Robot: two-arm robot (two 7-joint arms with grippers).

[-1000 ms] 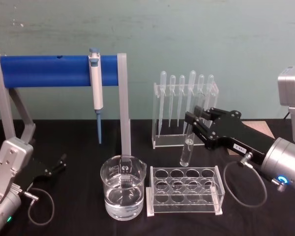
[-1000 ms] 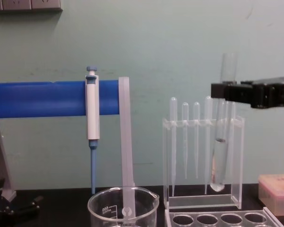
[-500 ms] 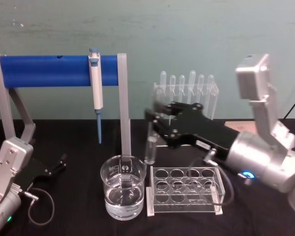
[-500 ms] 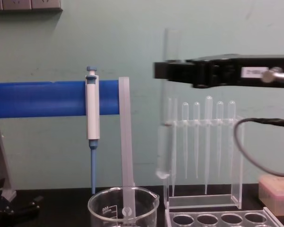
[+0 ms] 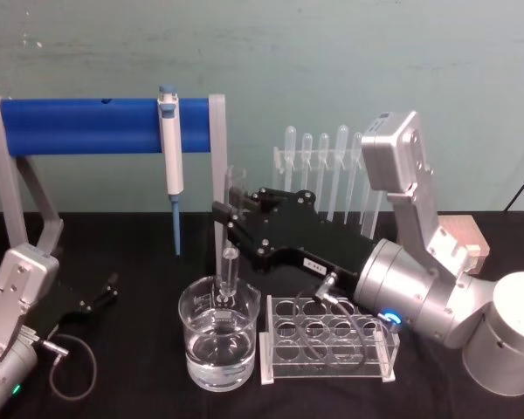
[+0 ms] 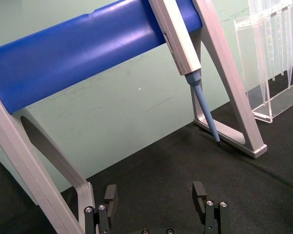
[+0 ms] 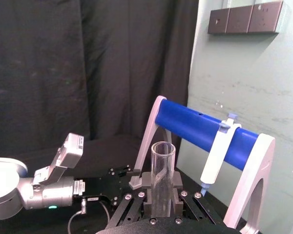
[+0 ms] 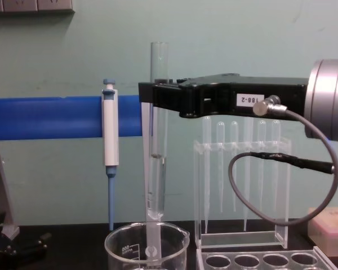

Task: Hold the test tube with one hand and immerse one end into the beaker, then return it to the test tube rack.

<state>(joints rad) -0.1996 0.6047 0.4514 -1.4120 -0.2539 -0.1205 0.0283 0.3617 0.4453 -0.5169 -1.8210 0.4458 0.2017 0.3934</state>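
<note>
**Bench gear around the blue bar**

A blue bar point(image 5: 105, 125) on grey legs stands at the back of the black table point(image 5: 131, 262). A white pipettor point(image 5: 169, 148) hangs from it, tip down. Right of the bar, thin pipettes point(image 8: 219, 163) stand upright in a clear holder point(image 8: 242, 239). Farther right sits a pinkish box point(image 5: 467, 234).

test tube point(image 8: 159, 163): clear glass | beaker point(image 5: 243, 342): clear glass | tablecloth point(image 5: 140, 262): matt black

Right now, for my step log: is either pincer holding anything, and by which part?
The right pincer holds the test tube by its upper part, a little below the open mouth, upright over the beaker. The left pincer is open and empty.
</note>
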